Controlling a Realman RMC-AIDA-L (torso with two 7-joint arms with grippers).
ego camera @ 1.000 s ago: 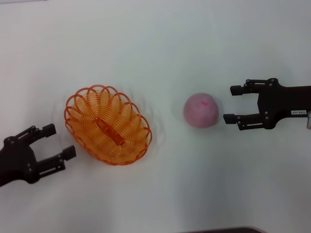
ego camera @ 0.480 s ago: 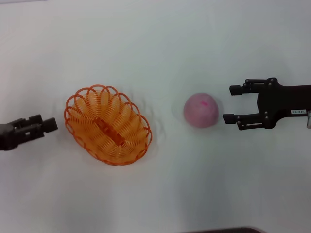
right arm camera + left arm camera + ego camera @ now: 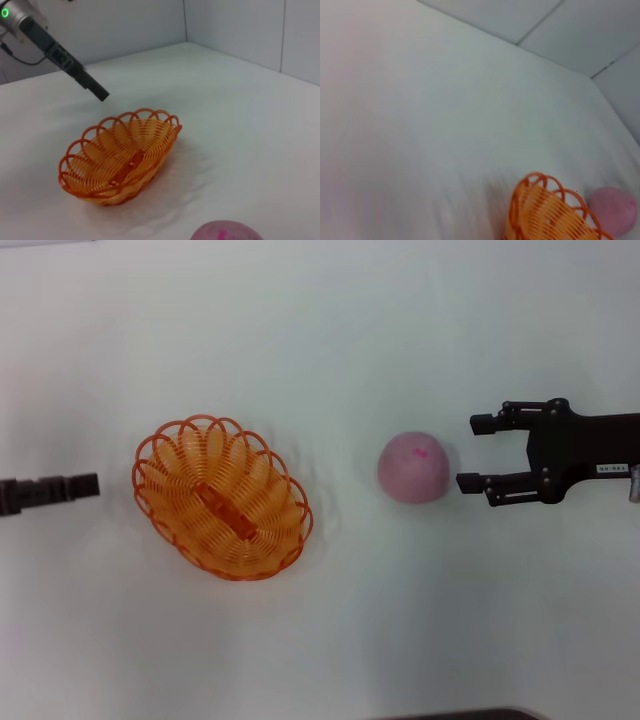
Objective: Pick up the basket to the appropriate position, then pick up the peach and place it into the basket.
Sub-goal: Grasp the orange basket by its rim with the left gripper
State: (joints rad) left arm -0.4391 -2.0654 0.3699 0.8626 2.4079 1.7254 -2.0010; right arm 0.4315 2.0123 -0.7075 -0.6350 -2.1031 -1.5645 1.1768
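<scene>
The basket (image 3: 222,498), light, woven plastic lying empty on the tabletop (image 3: 330,330), looks best gripped by its looped rim, the left gripper (image 3: 88,485) near it with jaws apart, while the right gripper (image 3: 472,453) waits with jaws apart beside the round, possibly slippery peach (image 3: 413,467).

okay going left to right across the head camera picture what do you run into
left gripper → basket → peach → right gripper
</scene>
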